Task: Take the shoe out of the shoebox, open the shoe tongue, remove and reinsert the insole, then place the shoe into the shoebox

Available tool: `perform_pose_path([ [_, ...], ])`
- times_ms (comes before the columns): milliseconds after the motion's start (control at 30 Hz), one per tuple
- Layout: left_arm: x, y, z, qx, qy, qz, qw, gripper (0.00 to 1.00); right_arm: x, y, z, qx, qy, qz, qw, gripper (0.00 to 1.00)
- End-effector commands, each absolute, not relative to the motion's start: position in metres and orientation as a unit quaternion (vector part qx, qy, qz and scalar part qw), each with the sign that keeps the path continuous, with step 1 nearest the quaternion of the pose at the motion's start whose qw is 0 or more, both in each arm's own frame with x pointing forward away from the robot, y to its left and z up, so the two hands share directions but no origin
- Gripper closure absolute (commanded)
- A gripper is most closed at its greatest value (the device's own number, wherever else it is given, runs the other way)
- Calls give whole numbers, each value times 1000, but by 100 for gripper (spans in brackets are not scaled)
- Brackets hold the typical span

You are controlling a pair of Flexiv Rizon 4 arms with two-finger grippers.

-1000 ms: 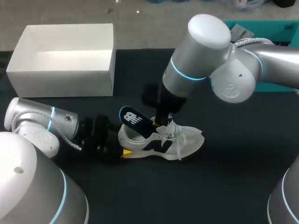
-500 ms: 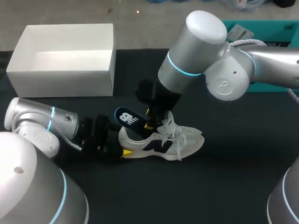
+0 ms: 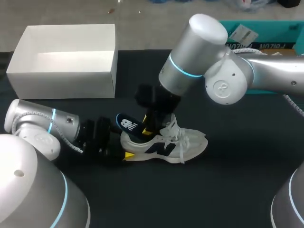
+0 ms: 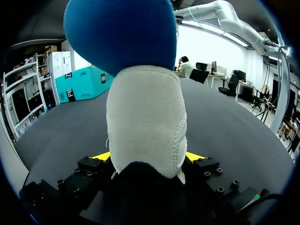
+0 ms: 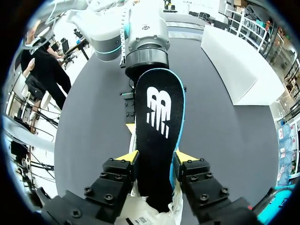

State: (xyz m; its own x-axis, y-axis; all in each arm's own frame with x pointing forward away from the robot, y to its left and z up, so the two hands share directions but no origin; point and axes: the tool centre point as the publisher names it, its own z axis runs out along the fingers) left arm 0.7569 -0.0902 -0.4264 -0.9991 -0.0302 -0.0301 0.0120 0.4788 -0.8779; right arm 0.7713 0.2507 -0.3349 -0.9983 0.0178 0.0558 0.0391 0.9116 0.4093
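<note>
the white shoe (image 3: pixel 164 142) is held upright near the middle of the table (image 3: pixel 228 190), its heel clamped from both sides by the left gripper (image 4: pixel 146 157). the dark blue insole (image 5: pixel 159 122), one end inside the shoe, is pinched between the fingers of the right gripper (image 5: pixel 154 158). the open shoebox (image 3: pixel 66 59) is set at the far left corner.

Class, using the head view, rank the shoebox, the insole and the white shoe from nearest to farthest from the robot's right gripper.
1. The insole, clamped in the right gripper itself.
2. The white shoe, on the table just beneath that gripper.
3. The shoebox, well away at the table's back left.
</note>
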Motion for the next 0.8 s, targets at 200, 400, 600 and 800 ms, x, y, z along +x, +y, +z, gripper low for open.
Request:
perform_pose_path([
  [200, 756, -90, -430, -6, 860, -510, 21, 100, 785, 259, -341, -20, -978, -204, 26, 53],
  [400, 756, -90, -430, -6, 860, -510, 21, 100, 782, 264, -342, -13, -978, -205, 29, 77],
  [600, 756, -90, -430, -6, 860, -510, 21, 100, 774, 261, -342, -5, -978, -208, 34, 100],
  [800, 756, -90, -430, -6, 860, -510, 21, 100, 778, 256, -324, -17, -975, -220, 18, 100],
])
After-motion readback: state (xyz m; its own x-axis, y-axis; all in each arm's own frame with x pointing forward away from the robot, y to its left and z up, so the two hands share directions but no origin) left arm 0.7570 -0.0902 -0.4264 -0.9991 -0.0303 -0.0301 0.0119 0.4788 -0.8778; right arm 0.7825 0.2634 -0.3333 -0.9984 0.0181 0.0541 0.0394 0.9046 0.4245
